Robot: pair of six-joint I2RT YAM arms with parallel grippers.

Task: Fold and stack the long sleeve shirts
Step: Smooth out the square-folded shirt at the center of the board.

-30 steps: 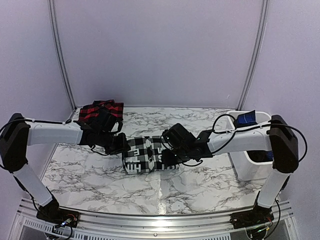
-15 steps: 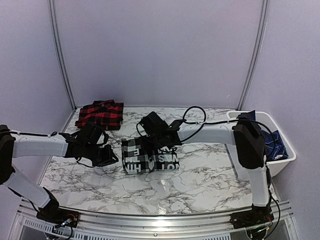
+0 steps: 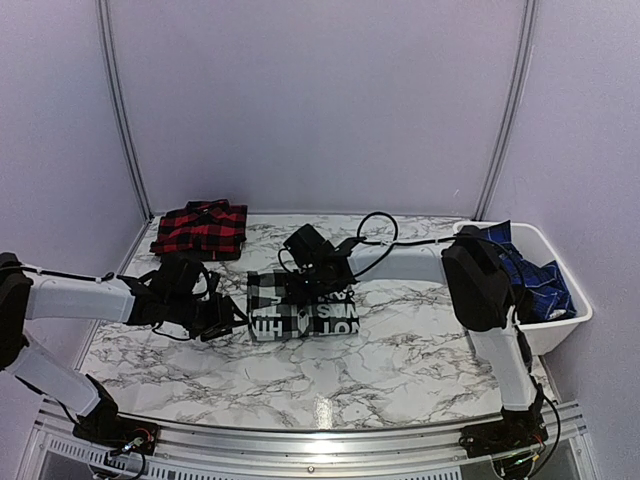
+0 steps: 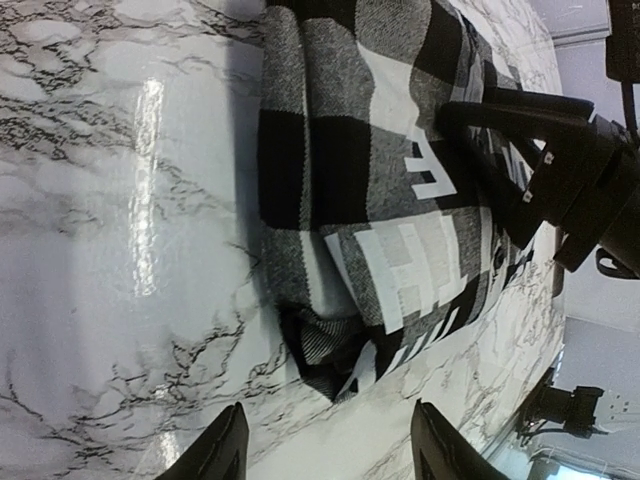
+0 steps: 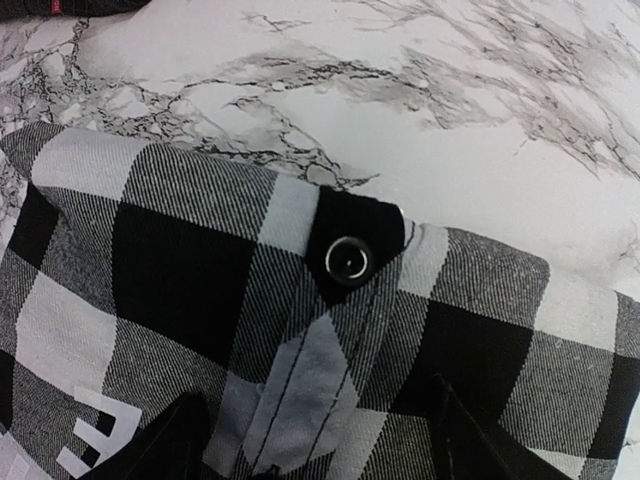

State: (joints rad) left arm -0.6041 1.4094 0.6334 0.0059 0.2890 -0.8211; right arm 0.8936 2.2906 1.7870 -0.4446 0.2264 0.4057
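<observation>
The black-and-white shirt (image 3: 300, 312) lies folded in a block near the middle of the marble surface (image 3: 400, 350), its white block letters showing on the near face. The red-and-black shirt (image 3: 200, 228) sits folded at the far left corner, well apart from it.

The left arm (image 3: 80, 298) reaches in low from the left. The left jaws stand apart just beside the shirt's left end, with nothing between them. In the left wrist view the two fingers (image 4: 225, 455) frame bare marble, with the shirt's (image 4: 340, 170) folded corner just beyond.

The right arm (image 3: 400, 264) comes across from the right, and its black wrist covers the middle of the shirt's far edge from above. The right jaws are also apart, poised over the cloth. In the right wrist view the fabric (image 5: 180, 260) lies flat under them, and a dark button (image 5: 347, 260) shows near the shirt's edge. Whether the fingertips (image 5: 175, 445) touch the cloth I cannot tell.

A black cable (image 3: 380, 225) loops up over that arm. At the right edge stands a white bin (image 3: 555, 325) holding what looks like blue checked cloth (image 3: 535, 285).
</observation>
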